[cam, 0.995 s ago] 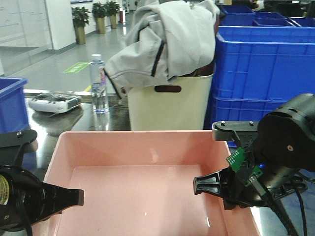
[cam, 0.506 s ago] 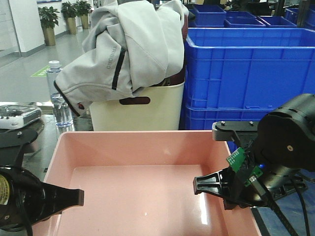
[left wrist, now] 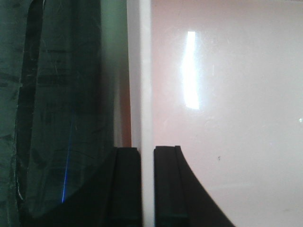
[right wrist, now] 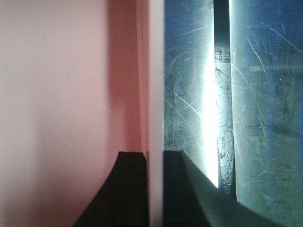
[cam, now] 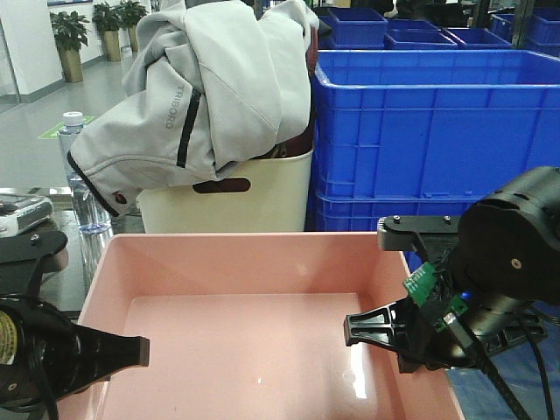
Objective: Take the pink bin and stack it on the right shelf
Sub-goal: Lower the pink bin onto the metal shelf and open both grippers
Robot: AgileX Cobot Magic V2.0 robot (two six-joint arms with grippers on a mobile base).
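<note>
The pink bin (cam: 245, 350) fills the lower front view, held between both arms. My left gripper (cam: 118, 350) is shut on its left rim, one black finger inside the wall. My right gripper (cam: 394, 337) is shut on its right rim. In the left wrist view the left gripper (left wrist: 147, 156) pinches the pale rim (left wrist: 141, 71), with the bin's floor (left wrist: 227, 118) to the right. The right wrist view has the right gripper (right wrist: 155, 158) clamping the rim (right wrist: 156, 71). Beside that rim lies scratched dark grey metal with a black tape line, the right shelf (right wrist: 189, 71).
Behind the bin stands a cream bin (cam: 227, 206) with a grey jacket (cam: 219, 87) draped over it. Stacked blue crates (cam: 429, 131) rise at the back right. A water bottle (cam: 77, 175) and a white device (cam: 17, 214) sit at the far left.
The background has slid left in the front view: cream bin, jacket, bottle and blue crates all shifted left. Both grippers and the pink bin hold the same place in frame.
</note>
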